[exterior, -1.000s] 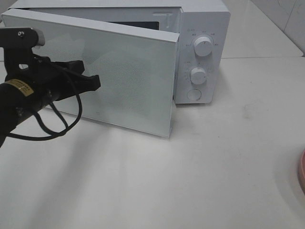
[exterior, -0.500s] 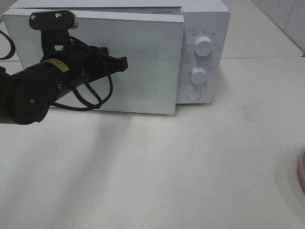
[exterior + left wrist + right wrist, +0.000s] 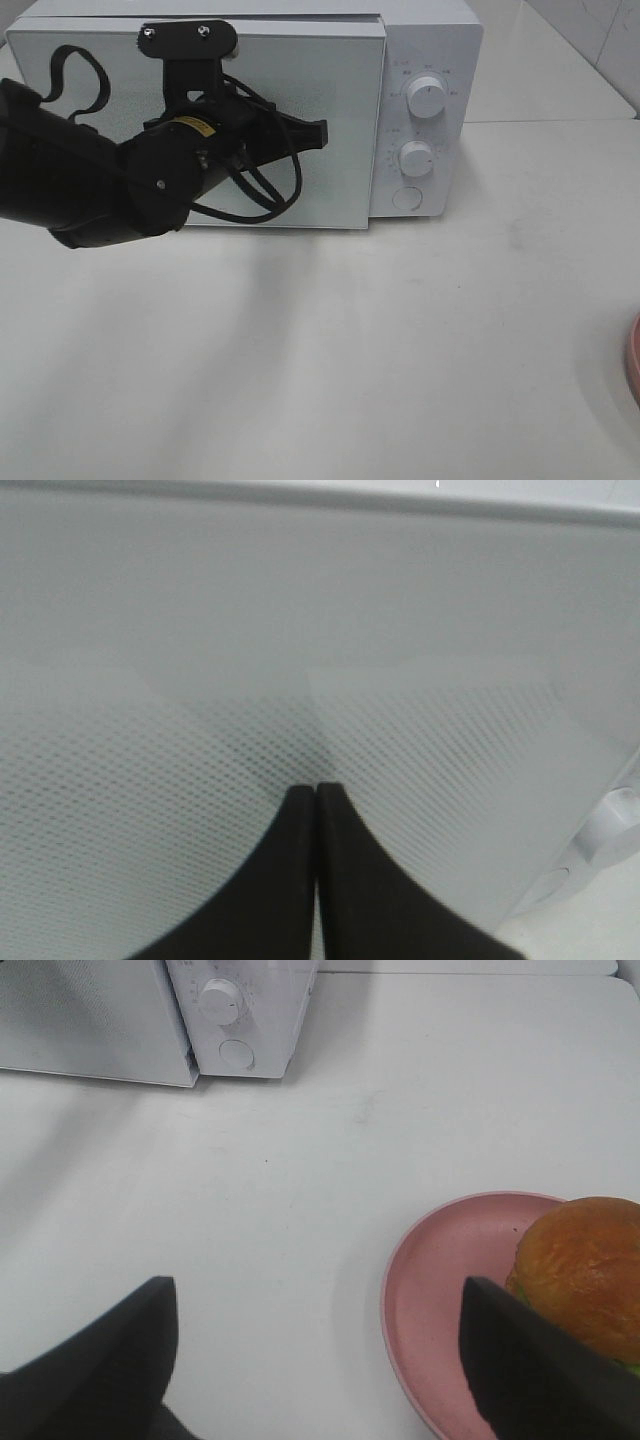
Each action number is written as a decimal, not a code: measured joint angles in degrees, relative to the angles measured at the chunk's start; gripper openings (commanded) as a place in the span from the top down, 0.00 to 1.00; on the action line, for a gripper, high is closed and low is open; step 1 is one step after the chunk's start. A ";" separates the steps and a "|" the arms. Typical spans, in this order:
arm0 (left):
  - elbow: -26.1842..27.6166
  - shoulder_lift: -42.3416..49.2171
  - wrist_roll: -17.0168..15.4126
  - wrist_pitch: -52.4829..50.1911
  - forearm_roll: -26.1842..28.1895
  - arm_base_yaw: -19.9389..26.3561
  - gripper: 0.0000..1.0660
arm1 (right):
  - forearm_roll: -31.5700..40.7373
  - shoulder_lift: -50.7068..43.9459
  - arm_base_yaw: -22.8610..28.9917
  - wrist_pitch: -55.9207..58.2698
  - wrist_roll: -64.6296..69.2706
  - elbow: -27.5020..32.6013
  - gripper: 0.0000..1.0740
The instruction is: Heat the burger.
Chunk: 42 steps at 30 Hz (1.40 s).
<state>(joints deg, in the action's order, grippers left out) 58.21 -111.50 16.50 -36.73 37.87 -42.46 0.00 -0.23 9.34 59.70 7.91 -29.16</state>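
The burger [image 3: 585, 1260], with a golden-brown bun, sits on a round pink plate [image 3: 450, 1280] in the right wrist view; in the exterior view only the plate's rim [image 3: 634, 355] shows at the right edge. My right gripper [image 3: 318, 1290] is open and empty, just short of the plate. The white microwave [image 3: 425, 60] stands at the back with its door [image 3: 340, 190] nearly shut. My left gripper [image 3: 322, 134] is shut and empty, its tips [image 3: 317, 790] against the door's mesh panel.
The microwave's control panel has two round knobs [image 3: 427, 97] [image 3: 415, 158] and a round button [image 3: 406, 198] below them. The left arm's black cable [image 3: 270, 195] loops in front of the door. The white table [image 3: 400, 340] spreads in front.
The microwave door has swung from part open to nearly shut. My left gripper has moved right and toward the microwave along the door, staying shut.
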 measured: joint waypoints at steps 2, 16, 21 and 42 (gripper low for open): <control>2.29 -1.32 0.86 2.41 0.23 -0.17 1.00 | 0.00 0.00 0.00 0.00 0.00 0.00 0.30; 9.68 -6.02 1.26 7.22 1.66 -0.63 1.00 | 0.00 0.00 0.00 0.00 0.00 0.00 0.30; 9.91 -6.30 2.52 7.62 1.55 -0.80 1.00 | 0.00 0.00 0.00 0.00 0.00 0.00 0.30; 4.30 3.55 9.91 39.13 2.29 0.40 0.05 | 0.00 0.00 0.00 0.00 0.00 0.00 0.30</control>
<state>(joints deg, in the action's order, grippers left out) 62.51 -107.95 26.41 2.41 40.16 -42.06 0.00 -0.23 9.34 59.70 7.91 -29.16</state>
